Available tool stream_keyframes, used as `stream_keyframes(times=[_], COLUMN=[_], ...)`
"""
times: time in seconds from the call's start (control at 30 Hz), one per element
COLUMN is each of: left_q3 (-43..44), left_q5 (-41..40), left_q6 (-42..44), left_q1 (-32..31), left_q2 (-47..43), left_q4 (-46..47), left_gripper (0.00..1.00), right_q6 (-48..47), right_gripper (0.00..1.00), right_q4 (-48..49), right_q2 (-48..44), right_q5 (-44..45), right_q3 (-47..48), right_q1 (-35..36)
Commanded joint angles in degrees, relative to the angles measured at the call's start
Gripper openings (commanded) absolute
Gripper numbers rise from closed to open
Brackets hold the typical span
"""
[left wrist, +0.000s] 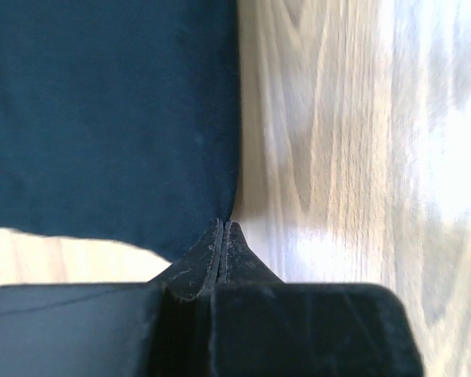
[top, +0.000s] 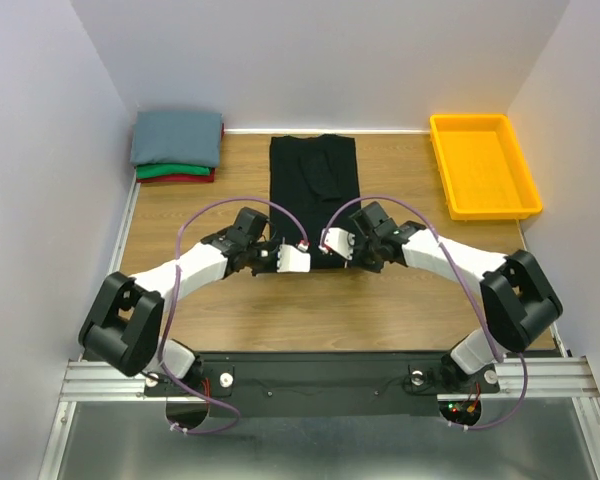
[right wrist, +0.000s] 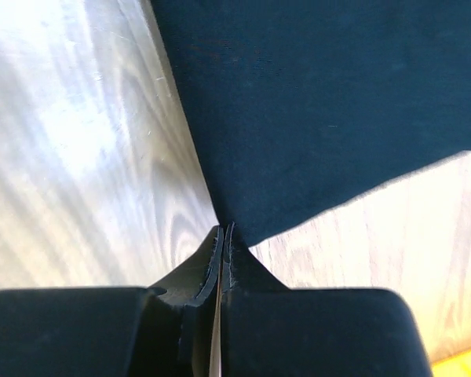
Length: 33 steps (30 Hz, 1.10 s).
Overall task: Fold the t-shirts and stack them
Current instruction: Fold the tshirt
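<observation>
My left tool (left wrist: 222, 236) is pinched tight on one near corner of the black t-shirt (top: 313, 180), and my right tool (right wrist: 224, 237) is clamped on the other. The shirt lies flat, folded narrow, mid-bench (top: 410, 300). The folded tees (top: 177, 145) sit stacked at the far left corner.

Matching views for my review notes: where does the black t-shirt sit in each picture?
Top external: black t-shirt centre, lying flat.
Left wrist: upper left, corner in left claw.
Right wrist: upper right, corner in right claw.
Shared landmark: wooden table.
</observation>
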Motion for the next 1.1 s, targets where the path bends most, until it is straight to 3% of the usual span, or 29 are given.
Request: stream_keyframes(times=[0.0, 0.2, 0.63, 0.9, 1.07], left_q3=[6.0, 7.7, -0.6, 4.0, 8.0], left_q5=[5.0, 7.5, 9.6, 19.0, 13.9], left_q6=[-3.2, -3.6, -10.0, -11.8, -14.1], left_q1=[-0.4, -2.2, -12.9, -14.1, -12.8], left_q2=[-5.7, -12.4, -30.9, -34.5, -32.2], left_q4=[-9.5, -16.6, -22.9, -31.0, -30.2], left_gripper=[0.0, 0.0, 0.0, 0.0, 0.0], right_q6=[1.9, 3.1, 6.1, 9.8, 12.4], right_gripper=[0.01, 0.01, 0.01, 0.01, 0.01], right_q4=[-9.7, -18.1, -32.2, -39.6, -38.2], right_q2=[-5.6, -11.4, -27.1, -30.6, -29.4], right_q5=[-3.0, -6.3, -13.3, -19.5, -14.0], right_q3=[5.5, 8.0, 6.1, 12.7, 17.4], right_q1=[0.2, 0.2, 3.1, 6.8, 6.8])
